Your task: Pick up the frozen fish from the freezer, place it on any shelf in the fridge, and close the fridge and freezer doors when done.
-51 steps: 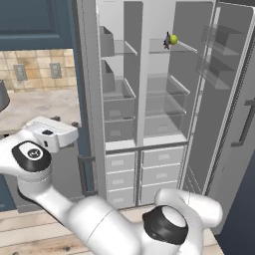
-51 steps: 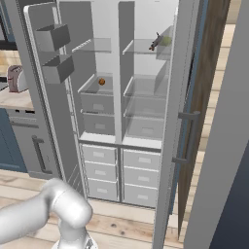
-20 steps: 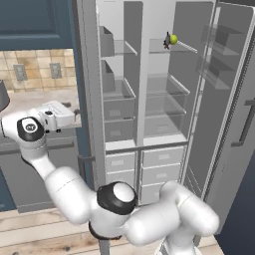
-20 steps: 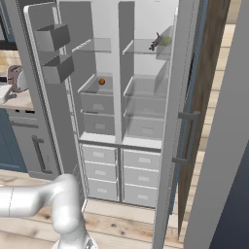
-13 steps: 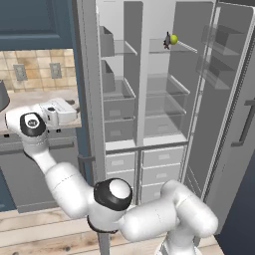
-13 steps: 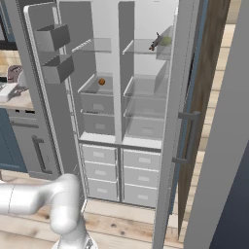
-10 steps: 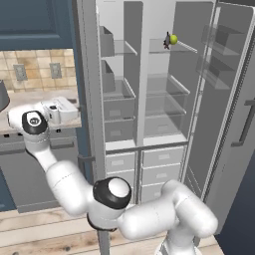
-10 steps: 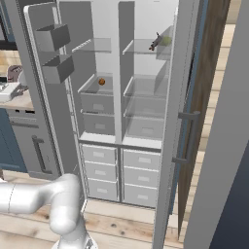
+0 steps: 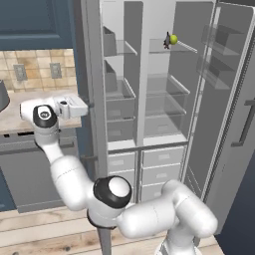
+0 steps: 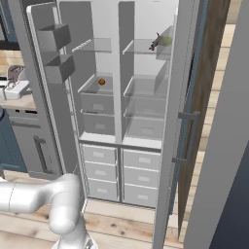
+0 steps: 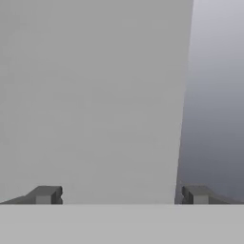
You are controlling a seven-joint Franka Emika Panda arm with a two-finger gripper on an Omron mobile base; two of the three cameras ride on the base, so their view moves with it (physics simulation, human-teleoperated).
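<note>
The frozen fish is a small dark shape lying on the top glass shelf of the right-hand compartment, beside a yellow-green ball. Both tall grey doors stand open: the left door and the right door. My gripper is far from the fish, at counter height against the outer face of the left door. Its fingers stand open with nothing between them, and the flat grey door face is close in front.
A counter with a tiled wall and dark blue cabinets lies left of the unit. An orange ball sits in a bin of the left compartment. White drawers fill the bottom. Bins hang inside the left door.
My hand has swung right along the counter and up to the left door's outer face. The fish, ball and right door have not moved, but the left door has swung slightly inward.
</note>
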